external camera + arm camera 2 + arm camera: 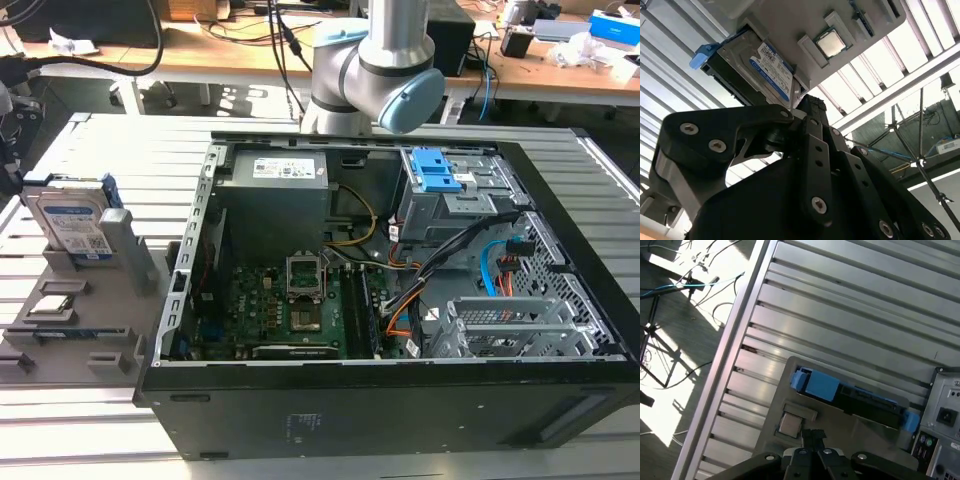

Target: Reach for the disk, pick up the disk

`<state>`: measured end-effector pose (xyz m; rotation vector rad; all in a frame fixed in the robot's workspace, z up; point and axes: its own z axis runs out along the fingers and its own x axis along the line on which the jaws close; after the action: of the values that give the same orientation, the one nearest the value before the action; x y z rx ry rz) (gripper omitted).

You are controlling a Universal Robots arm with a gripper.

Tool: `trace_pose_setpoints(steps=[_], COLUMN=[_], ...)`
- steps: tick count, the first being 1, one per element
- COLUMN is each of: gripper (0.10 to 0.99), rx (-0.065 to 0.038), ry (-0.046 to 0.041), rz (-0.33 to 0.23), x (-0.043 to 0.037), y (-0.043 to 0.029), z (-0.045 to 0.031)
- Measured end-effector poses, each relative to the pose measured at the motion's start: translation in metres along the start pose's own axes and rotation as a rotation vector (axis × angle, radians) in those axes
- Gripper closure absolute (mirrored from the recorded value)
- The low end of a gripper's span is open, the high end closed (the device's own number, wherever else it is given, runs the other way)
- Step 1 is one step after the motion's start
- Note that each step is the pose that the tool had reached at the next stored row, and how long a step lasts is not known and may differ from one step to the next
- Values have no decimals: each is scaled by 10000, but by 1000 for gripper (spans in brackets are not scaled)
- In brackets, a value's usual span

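The disk (70, 225) stands on edge in a grey holder (122, 245) at the exterior view's left. It is silver with a white-and-blue label and blue side rails. In the first wrist view I look down on the disk's (855, 399) top edge and blue rails. My gripper (813, 435) sits short of it over the holder, fingertips together, holding nothing. The second wrist view shows the disk's label (771, 70) beyond the shut gripper (807, 104), with a gap between them.
An open black computer case (400, 410) lies to the exterior view's right of the holder, with bare blue brackets (435, 170) inside. A square silver chip (831, 42) rests in the holder beside the disk. The arm's elbow (385, 70) rises behind the case. The ribbed table's edge (740, 325) is near.
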<state>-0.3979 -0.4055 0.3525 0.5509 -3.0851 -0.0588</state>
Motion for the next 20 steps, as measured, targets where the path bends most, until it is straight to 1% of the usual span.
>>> trace_pose_setpoints(steps=[1, 3, 11, 14, 20], gripper=[980, 980, 980, 980, 980], rx=[0, 0, 0, 1, 1], ry=[3, 19, 56, 76, 102], rz=[-100, -488, -1456, -2001, -2662], x=[0, 0, 0, 0, 0], y=[0, 0, 0, 0, 0], z=[0, 0, 0, 0, 0])
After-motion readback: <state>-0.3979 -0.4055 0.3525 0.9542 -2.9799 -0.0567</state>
